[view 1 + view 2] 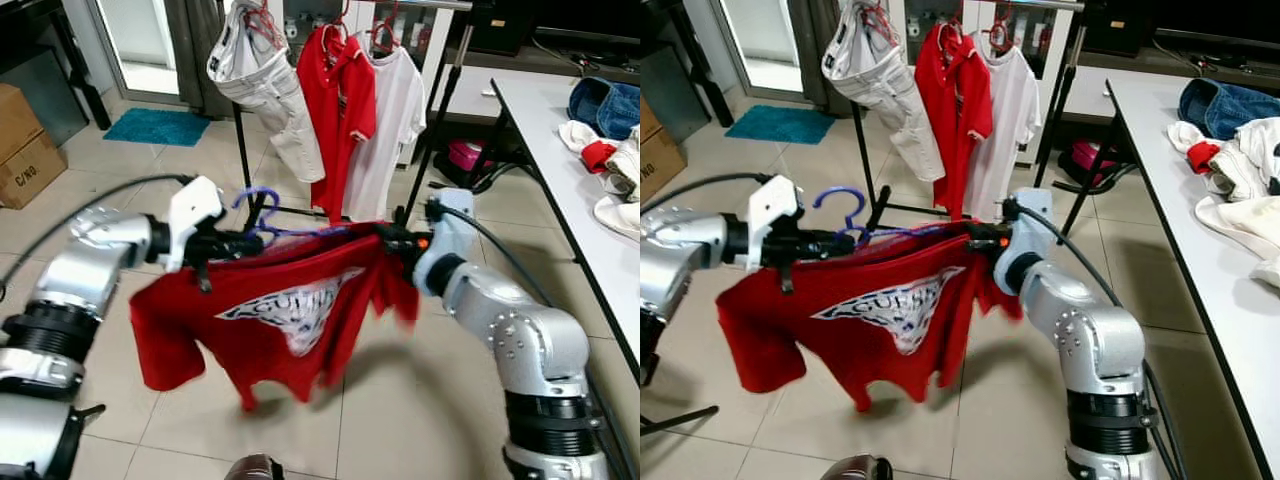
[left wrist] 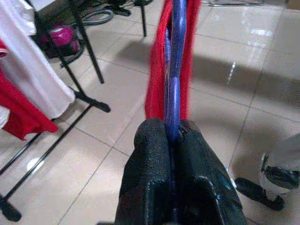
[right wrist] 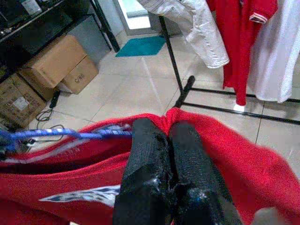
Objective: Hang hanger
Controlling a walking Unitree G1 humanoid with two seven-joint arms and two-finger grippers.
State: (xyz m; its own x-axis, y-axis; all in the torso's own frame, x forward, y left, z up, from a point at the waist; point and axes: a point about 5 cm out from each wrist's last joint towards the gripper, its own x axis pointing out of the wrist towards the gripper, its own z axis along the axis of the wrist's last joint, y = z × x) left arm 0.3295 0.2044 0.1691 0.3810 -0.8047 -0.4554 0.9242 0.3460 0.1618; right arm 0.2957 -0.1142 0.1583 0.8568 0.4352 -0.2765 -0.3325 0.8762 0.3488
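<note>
A red T-shirt [image 1: 270, 315] with a white printed triangle on its chest hangs stretched between the two grippers, above the glossy tiled floor [image 1: 400, 400]. It sits on a thin blue plastic hanger [image 1: 262, 212], whose curved hook stands up just right of the left gripper. The left gripper [image 1: 222, 243] has its black, grainy fingers [image 2: 150, 154] pressed together on the hanger's flat blue bar at the shirt's left shoulder. The right gripper [image 1: 395, 240] pinches the soft red cloth at the right shoulder, its two fingers [image 3: 147, 154] closed with the fabric bunched between them; the hanger's blue arm runs off to the side of them under the collar.

Farther off stands a black metal rack [image 1: 245, 150] with slanted tubular legs. On it hang pale crumpled trousers [image 1: 265, 85], a red polo [image 1: 340, 110] with white-trimmed sleeves, and a white shirt [image 1: 392, 110], each on a red hanger.

At the right runs a white table [image 1: 560, 190] with a blue denim piece [image 1: 605, 105] and loose pale garments heaped on it. At the far left lie cardboard boxes [image 1: 25, 145] and a teal mat [image 1: 160, 127].
</note>
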